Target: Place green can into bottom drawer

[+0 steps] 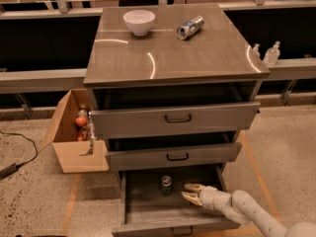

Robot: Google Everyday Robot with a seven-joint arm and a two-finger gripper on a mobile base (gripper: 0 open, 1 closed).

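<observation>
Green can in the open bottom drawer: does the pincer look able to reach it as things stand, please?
Probably yes. The green can stands upright in the pulled-out bottom drawer, and the pincer hangs open inside that drawer beside it, apart, with nothing between them.

Top [197,58] glossy metal; bottom drawer [143,204] matt grey. Smooth pale plastic gripper [190,192] sits in it beside shiny green can [167,184].

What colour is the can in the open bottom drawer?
The can is green with a silver top in the camera view; the gripper hovers beside it.
</observation>
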